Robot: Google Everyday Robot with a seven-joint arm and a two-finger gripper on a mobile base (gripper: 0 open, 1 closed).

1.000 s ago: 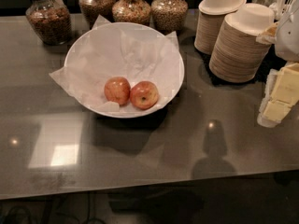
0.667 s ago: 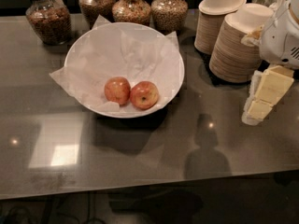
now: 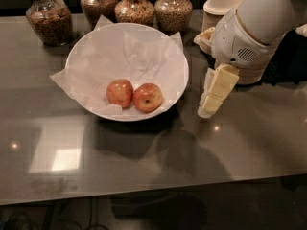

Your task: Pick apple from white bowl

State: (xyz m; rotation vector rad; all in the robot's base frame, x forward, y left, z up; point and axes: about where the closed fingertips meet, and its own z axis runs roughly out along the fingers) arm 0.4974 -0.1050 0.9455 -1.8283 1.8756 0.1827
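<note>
On the table [image 3: 240,152], the white bowl [image 3: 180,87] sits wide; the hand [image 3: 207,110] hangs just outside its rim, wide open. The apple [image 3: 147,97] lies inside, beyond that rim, nearer the hand than the paler apple [image 3: 120,92].

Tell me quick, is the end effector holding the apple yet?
End effector: holds nothing; fully open. It hangs just right of the white bowl, and the apple lies inside that bowl.
</note>
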